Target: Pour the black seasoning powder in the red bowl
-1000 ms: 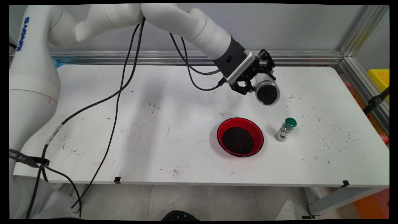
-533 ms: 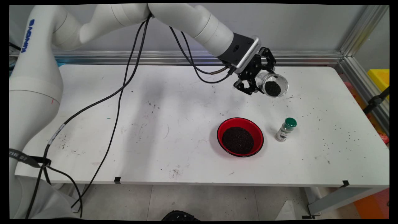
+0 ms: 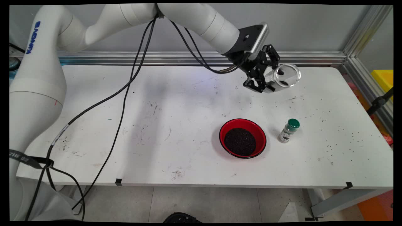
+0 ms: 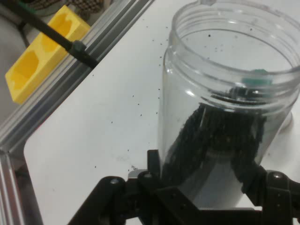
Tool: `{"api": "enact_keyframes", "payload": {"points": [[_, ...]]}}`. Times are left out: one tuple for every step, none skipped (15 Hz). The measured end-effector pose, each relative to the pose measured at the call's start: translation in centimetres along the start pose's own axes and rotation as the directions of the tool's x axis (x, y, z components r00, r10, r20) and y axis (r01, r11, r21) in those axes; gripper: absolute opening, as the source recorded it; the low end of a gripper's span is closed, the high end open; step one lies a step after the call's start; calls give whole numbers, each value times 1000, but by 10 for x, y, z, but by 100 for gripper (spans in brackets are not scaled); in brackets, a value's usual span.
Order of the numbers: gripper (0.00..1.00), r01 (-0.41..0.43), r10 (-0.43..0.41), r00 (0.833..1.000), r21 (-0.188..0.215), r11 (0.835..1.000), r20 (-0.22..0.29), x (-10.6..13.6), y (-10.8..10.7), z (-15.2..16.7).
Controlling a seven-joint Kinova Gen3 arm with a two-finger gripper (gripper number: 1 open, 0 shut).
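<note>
Clear plastic jar [image 3: 282, 78] w/ some black grains inside, pinched in gripper [image 3: 267, 82], held tilted above table [image 3: 157, 125] far-right, beyond red bowl [image 3: 242, 138] and green-cap shaker [image 3: 289, 130]. Risk: mouth open, more tilt spills grains onto table.

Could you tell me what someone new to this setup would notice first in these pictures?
Probably the gripper, raised over the table's far right part and shut on a clear jar tipped on its side, with dark grains inside. Nearer the camera stands a red bowl holding a heap of the same grains, with a small green-capped bottle just to its right.
</note>
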Motion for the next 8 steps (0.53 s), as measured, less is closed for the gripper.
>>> {"api": "enact_keyframes", "payload": {"points": [[0,29,-29,1000,1,1000,-5,-2,-2,2],[0,64,-64,998,1,998,-12,-4,-4,4],[0,96,-96,995,1,995,-17,-6,-6,5],[0,135,-135,991,2,991,-24,-9,-9,8],[0,176,-176,984,4,984,-30,-12,-11,10],[0,212,-212,977,7,977,-35,-15,-13,13],[0,236,-235,971,9,972,-37,-17,-14,14],[0,272,-272,962,13,962,-41,-21,-16,17]]}}
